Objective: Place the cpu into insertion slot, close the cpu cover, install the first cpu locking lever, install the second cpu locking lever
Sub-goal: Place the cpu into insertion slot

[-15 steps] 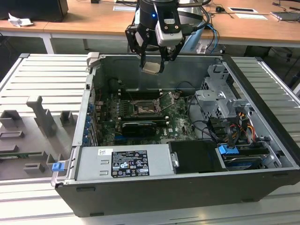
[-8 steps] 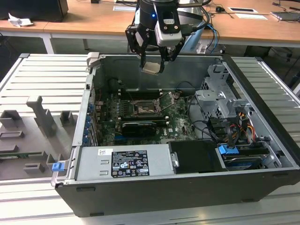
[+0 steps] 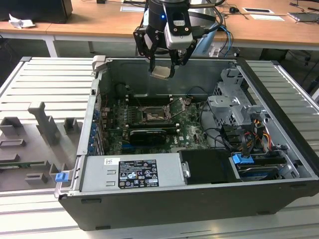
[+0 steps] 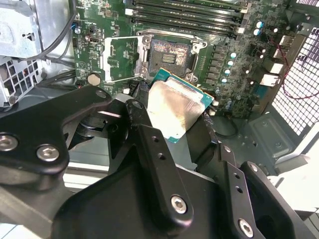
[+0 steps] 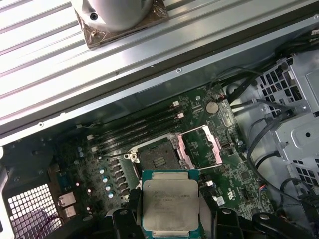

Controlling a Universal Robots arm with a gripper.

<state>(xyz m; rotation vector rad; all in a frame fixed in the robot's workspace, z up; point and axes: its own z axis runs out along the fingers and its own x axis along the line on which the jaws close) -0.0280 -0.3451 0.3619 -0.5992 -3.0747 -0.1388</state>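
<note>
Cpu (image 5: 169, 206): little flat square, pinched by two side edges so its shiny face sits level.
Fingers (image 4: 141, 124): closed tight on the cpu, one on each side.
Gripper (image 3: 163, 67): hangs high over the open computer case (image 3: 164, 201).
Insertion slot (image 5: 157, 159): well below the fingers, bare inside, nothing in it.
Cpu cover (image 5: 184, 152): just beside the slot, flipped up, so the way in is free.

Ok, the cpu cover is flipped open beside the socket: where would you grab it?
Probably by the free rail of the cpu cover, the edge farthest from the insertion slot, coming from above: it's a thin windowed frame hinged at the socket side. The gripper holds the cpu.
</note>
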